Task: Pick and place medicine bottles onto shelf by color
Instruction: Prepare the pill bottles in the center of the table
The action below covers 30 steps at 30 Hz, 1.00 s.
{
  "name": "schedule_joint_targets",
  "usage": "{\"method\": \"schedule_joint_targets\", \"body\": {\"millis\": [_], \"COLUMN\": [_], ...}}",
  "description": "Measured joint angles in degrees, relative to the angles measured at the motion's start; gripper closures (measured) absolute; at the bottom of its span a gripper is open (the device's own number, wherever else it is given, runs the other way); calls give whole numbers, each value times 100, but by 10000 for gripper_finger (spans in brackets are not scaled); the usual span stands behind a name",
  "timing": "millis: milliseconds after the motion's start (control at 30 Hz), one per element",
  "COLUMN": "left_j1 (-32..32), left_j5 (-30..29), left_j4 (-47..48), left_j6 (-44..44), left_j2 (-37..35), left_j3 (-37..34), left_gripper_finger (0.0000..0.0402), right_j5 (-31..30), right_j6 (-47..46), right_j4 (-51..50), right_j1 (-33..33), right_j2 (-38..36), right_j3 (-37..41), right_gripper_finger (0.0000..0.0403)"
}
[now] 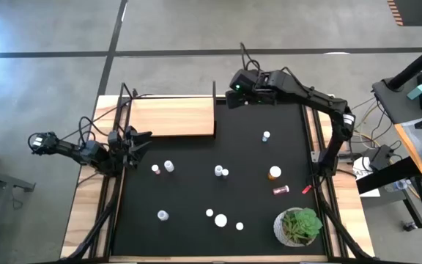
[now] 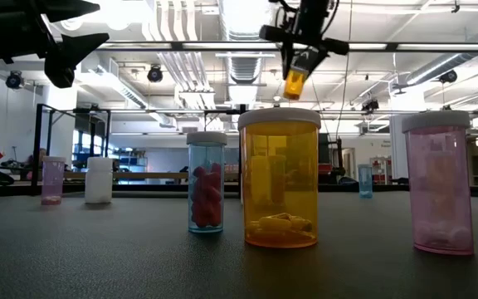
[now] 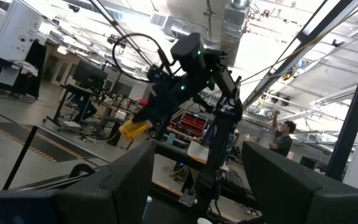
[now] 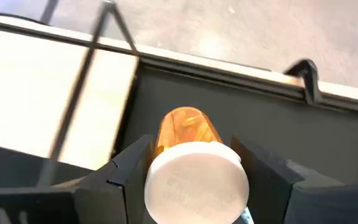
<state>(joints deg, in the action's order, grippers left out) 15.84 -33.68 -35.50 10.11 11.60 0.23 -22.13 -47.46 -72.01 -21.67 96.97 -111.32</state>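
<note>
**Right gripper carrying an orange bottle beside the shelf**

Right gripper [image 4: 194, 165] raised at the mat's far edge, just right of the shelf [image 1: 171, 117]. Jaws part-spread, pinching an orange white-capped bottle [image 4: 188, 146] on both sides. Left gripper [image 1: 139, 143] waits at the mat's left edge, near the shelf's front corner; jaws spread, holding nothing. Other bottles stand scattered on the black mat [image 1: 196, 191].

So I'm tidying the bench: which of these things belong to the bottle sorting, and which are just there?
Job:
orange bottle in right gripper
loose bottles on mat
shelf

Just there:
potted plant
left gripper, empty
</note>
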Motion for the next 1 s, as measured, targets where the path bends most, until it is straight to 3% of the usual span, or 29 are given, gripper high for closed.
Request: {"method": "schedule_joint_targets", "body": {"millis": [300,500,1000], "left_j1": [-2,0,-1], "left_j5": [1,1,-1], "left_j4": [1,-1,-5], "left_j6": [-2,0,-2], "left_j2": [1,-1,23], "left_j3": [0,0,0], "left_gripper_finger": [173,173,173], "right_j5": [213,110,105], "right_j6": [759,586,-1370], "right_j4": [-247,-744,-155], "right_j1": [523,979,1726], "right_j2": [887,1555,1867], "right_j3": [-1286,-2338,-2329], "right_gripper_finger": [212,212,211]}}
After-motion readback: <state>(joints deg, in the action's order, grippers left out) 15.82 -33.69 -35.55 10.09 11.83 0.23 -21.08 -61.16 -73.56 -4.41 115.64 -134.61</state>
